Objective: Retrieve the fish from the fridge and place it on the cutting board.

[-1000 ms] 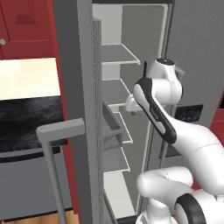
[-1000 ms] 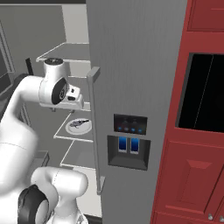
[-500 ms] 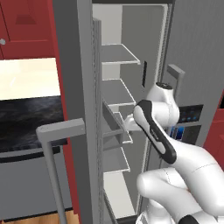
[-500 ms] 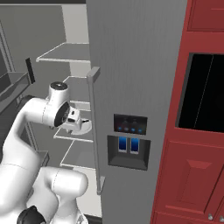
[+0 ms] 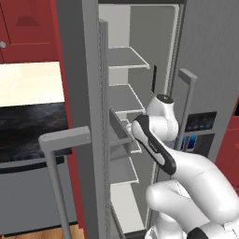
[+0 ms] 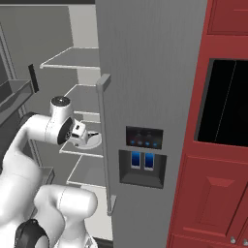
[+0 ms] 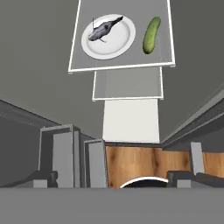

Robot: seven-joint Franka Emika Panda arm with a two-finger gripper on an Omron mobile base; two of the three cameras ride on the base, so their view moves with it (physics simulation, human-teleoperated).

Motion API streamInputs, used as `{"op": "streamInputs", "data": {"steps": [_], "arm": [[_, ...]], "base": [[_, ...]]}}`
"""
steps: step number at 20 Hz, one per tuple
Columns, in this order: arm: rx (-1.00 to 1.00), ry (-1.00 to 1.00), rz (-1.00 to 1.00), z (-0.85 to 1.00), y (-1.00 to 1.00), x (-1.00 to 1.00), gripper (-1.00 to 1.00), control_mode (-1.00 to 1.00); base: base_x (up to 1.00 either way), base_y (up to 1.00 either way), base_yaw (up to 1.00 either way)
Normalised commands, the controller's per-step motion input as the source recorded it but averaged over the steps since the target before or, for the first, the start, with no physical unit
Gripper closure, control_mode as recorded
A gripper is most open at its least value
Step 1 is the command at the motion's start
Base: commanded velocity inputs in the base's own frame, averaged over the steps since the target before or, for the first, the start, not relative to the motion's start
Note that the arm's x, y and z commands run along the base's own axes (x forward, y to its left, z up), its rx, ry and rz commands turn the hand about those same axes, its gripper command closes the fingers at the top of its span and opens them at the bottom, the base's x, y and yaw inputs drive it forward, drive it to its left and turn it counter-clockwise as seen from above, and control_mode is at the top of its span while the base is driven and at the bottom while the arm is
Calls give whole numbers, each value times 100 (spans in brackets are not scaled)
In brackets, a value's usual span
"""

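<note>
Where fish lies, cucumber alongside

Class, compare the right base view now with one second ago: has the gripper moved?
Yes: the gripper has moved down, now sitting lower beside the white plate.

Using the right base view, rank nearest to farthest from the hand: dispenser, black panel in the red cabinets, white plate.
1. White plate: on a fridge shelf.
2. Dispenser: right of the plate, on the door front.
3. Black panel: far right.
</note>
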Motion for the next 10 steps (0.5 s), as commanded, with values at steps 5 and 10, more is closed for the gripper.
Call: {"op": "streamInputs", "data": {"steps": [5,10], "arm": [[0,0,-4,-16,13,62,-100,-100],[8,-9,0,-53,16,33,-100,-100]], "base": [[0,0,0],[0,0,0]]}}
